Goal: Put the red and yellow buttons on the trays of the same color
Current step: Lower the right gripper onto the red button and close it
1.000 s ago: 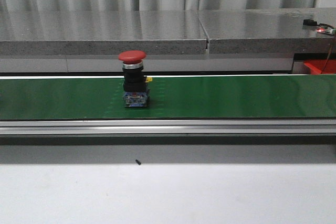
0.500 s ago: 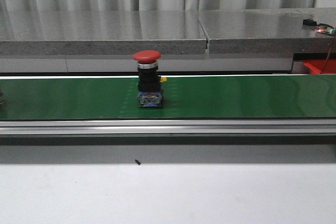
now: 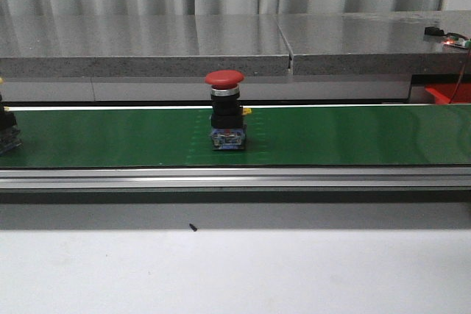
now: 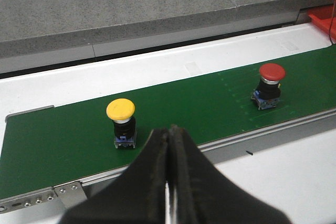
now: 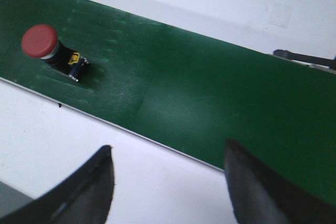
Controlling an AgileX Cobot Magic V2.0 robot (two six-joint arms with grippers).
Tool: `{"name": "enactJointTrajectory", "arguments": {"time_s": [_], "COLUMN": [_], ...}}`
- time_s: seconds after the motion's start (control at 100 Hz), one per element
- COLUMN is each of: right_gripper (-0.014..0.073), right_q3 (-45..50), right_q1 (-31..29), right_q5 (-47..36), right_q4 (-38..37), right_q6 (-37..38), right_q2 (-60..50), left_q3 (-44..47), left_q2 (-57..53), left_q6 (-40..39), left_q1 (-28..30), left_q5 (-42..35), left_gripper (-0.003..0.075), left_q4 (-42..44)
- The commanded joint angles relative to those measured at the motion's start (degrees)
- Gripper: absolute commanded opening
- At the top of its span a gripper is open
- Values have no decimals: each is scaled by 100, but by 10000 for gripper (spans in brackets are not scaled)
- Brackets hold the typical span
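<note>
A red button (image 3: 224, 119) stands upright on the green belt (image 3: 353, 136), left of the middle; it also shows as the red button (image 4: 271, 85) and the red button (image 5: 50, 51). A yellow button (image 4: 121, 121) stands upright farther left on the belt; only its edge (image 3: 6, 134) shows at the front view's left border. A red tray (image 3: 447, 93) sits at the belt's far right. No yellow tray is in view. My left gripper (image 4: 169, 129) is shut and empty, near the yellow button. My right gripper (image 5: 168, 146) is open and empty over the white table.
A grey stone ledge (image 3: 147, 45) runs behind the belt. An aluminium rail (image 3: 235, 176) borders the belt's near side, with the white table (image 3: 235, 270) in front. A small circuit board (image 3: 452, 40) with a red light lies on the ledge at the right.
The red button has travelled to the right along the belt. The yellow button's edge has come into the front view at the left.
</note>
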Motion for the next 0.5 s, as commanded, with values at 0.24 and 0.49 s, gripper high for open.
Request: {"name": "enactJointTrajectory", "arguments": {"time_s": [0.24,0.49], "right_gripper": [582,582], "right_q3": [-1441,-2232], "right_q1": [613,1003], "right_q5": [538,981], "right_q4": [257,401], "right_q6": [-164,-403], "right_q2": [1219,2244], "left_q3": [-130,-130], "left_q2": [53,53], "left_q6": [-47,-47], "left_q1": [-49,-49], "left_q5": [-394,-394], "left_gripper": [-19,-19], "left_q4": [-118,-118]}}
